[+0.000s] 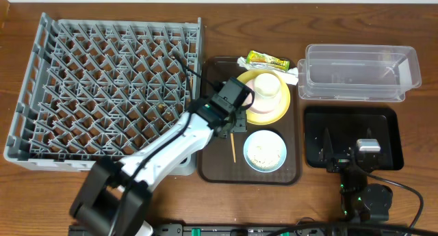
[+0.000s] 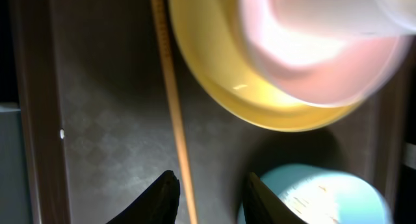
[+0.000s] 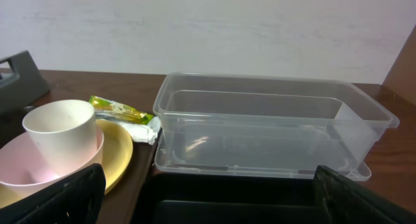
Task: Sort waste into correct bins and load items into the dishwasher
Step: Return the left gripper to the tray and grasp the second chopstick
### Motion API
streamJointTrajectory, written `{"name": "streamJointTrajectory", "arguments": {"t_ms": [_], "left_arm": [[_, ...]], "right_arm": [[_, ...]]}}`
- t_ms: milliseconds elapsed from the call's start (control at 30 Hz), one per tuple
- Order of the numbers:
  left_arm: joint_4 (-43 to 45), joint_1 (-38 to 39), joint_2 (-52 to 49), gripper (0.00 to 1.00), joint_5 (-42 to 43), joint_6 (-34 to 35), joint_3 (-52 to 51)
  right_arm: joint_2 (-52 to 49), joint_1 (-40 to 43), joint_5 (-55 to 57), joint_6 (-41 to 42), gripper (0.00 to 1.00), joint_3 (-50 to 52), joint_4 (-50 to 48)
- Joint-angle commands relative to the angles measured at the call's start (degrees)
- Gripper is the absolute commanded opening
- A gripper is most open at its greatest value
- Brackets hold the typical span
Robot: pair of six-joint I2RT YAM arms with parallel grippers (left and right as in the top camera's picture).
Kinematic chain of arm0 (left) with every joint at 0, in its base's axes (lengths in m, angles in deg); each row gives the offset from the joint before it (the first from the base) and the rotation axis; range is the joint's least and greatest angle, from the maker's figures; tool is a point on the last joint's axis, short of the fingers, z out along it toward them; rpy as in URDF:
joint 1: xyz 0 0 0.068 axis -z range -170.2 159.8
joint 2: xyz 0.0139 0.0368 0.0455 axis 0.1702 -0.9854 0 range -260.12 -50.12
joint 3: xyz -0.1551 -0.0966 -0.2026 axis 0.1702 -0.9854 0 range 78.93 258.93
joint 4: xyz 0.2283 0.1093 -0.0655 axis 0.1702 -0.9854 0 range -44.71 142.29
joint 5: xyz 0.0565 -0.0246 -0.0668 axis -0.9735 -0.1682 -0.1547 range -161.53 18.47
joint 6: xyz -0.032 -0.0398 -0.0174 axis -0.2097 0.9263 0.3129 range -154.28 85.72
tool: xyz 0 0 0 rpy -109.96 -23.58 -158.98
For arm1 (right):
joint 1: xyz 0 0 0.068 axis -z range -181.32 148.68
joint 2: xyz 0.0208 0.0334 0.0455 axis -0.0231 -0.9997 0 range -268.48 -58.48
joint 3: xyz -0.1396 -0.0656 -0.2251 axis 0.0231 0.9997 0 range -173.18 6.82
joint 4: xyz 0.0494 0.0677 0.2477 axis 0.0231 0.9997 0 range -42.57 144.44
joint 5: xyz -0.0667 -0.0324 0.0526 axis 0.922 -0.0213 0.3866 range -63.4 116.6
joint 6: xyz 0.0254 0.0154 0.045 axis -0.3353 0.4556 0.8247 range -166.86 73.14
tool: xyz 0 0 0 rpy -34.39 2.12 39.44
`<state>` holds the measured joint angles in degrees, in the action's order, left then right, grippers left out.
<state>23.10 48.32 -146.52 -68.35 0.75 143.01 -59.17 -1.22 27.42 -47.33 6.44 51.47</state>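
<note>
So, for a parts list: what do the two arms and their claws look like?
The left arm has white shells, black joints and a black cable along it; the left claw has dark, tapered fingers. The right arm is black with a pale block by the right claw, small green lights and a trailing lead.

Glossy yellow plate (image 2: 214, 74); clear plastic tub (image 3: 260, 152); wooden chopstick (image 2: 170, 87).

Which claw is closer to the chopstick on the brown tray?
Left. The left claw hangs over the chopstick, fingers either side; the right claw sits over the black tray, well off.
</note>
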Motion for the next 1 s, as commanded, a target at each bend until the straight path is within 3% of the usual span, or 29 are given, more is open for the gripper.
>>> {"name": "streamJointTrajectory", "arguments": {"t_ms": [0,567,967], "left_arm": [[0.7,0.0,-3.8,0.35,-4.8,2.5,-0.9],[2.3,0.1,-11.0,0.34,-4.7,3.7,-0.9],[5.7,2.1,-11.1,0.25,-5.9,3.7,-1.3]], "right_arm": [[0.3,0.0,-0.2,0.4,0.99,0.1,0.2],[0.3,0.0,-0.2,0.4,0.99,0.1,0.2],[0.3,0.0,-0.2,0.4,0.99,0.1,0.2]]}}
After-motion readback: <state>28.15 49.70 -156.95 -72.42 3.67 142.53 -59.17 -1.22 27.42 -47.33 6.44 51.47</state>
